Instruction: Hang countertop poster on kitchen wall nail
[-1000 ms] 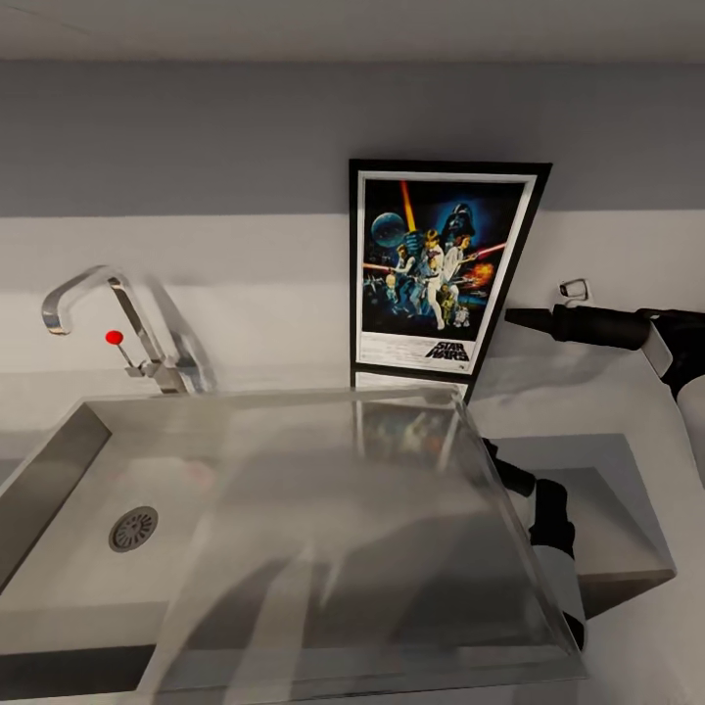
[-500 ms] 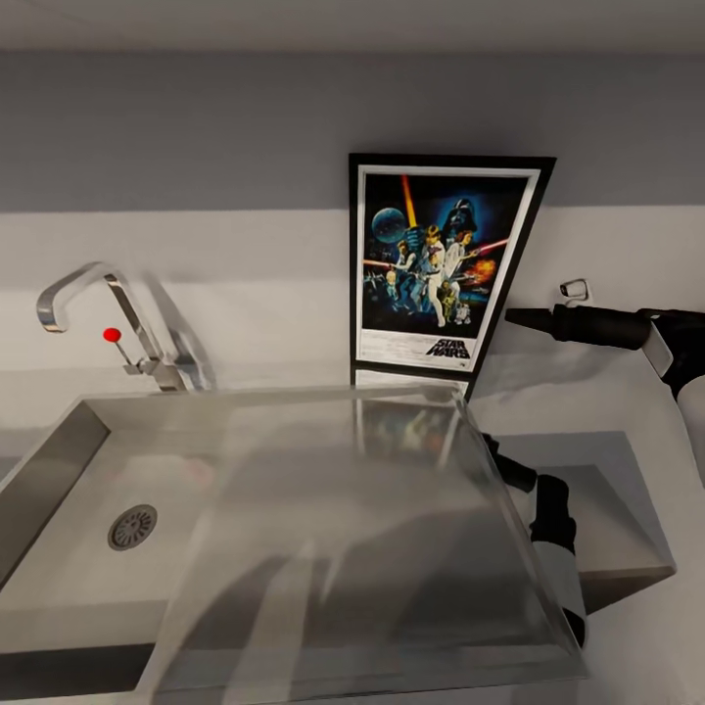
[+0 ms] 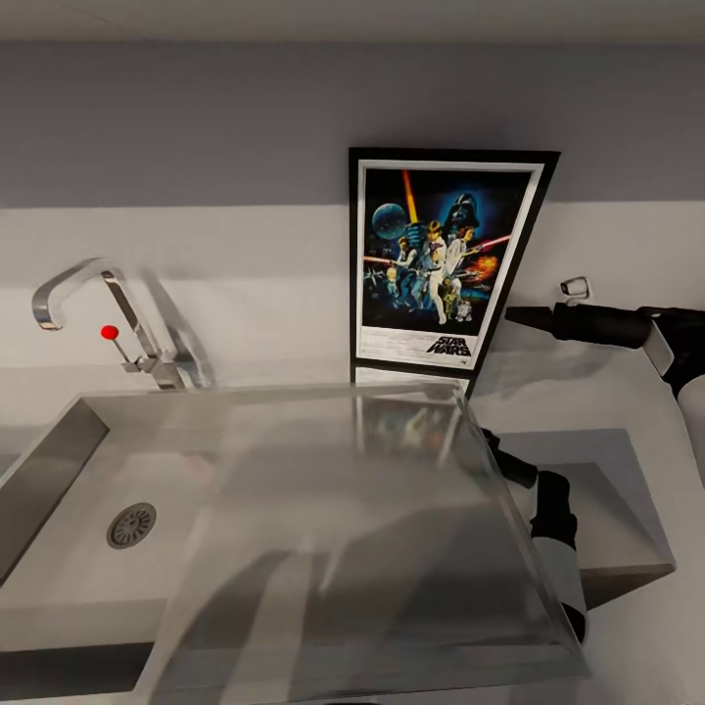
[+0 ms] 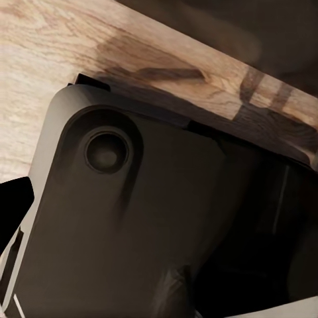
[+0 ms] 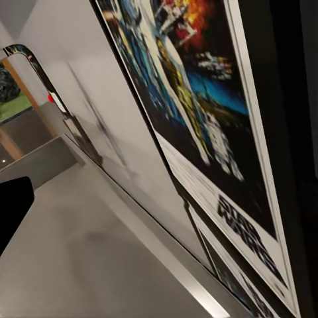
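Head view: the poster (image 3: pixel 443 264) stands upright at the back of the bench (image 3: pixel 607 392), leaning against the wall behind the drainboard (image 3: pixel 392 529), its foot on the bench top. The right hand (image 3: pixel 534 318) reaches in from the side, its dark tip just beside the poster's lower right edge; I cannot tell from here whether the fingers are apart or together, nor whether they touch the frame. The tap (image 3: pixel 88 308) with its red knob (image 3: pixel 109 332) sits well apart, past the sink (image 3: pixel 88 490). Left wrist view: dark robot housing over a wood floor (image 4: pixel 59 59); the left hand's state cannot be told. Right wrist view: the poster (image 5: pixel 199 126) is seen close and edge-on, and one dark finger (image 5: pixel 13 205) shows at the border, so the spread is still unclear. Risks, as judged: a sideways nudge on the thin frame could slide its foot and tip it flat or toward the sink; a pinch on the very edge may slip.
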Robot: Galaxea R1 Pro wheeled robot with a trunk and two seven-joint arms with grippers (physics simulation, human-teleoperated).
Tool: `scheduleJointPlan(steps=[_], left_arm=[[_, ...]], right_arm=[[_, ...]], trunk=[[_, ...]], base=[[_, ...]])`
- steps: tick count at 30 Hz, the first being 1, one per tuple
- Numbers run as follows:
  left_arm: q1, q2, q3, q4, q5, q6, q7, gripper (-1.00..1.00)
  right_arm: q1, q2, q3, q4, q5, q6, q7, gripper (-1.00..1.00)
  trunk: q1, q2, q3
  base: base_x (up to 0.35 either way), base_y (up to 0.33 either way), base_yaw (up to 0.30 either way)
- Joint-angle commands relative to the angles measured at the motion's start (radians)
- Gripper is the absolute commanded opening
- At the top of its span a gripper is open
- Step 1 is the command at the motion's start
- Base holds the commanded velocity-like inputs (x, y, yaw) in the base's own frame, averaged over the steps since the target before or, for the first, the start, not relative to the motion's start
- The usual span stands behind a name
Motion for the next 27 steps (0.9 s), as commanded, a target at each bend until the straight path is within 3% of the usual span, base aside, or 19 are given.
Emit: scheduleJointPlan(steps=[1,27], left_arm=[[0.000,0.000,0.004,-0.001,-0.003,-0.003,-0.005,1.00],[0.000,0.000,0.004,-0.001,-0.003,-0.003,-0.005,1.00]], right_arm=[[-0.001,0.000,-0.004,0.000,0.003,0.011,0.004,1.00],[-0.001,0.000,-0.004,-0.001,0.003,0.012,0.004,1.00]], trunk=[[0.000,0.000,-0.001],[0.000,0.000,-0.020]], base=[[0.000,0.000,0.000],[0.000,0.000,0.000]])
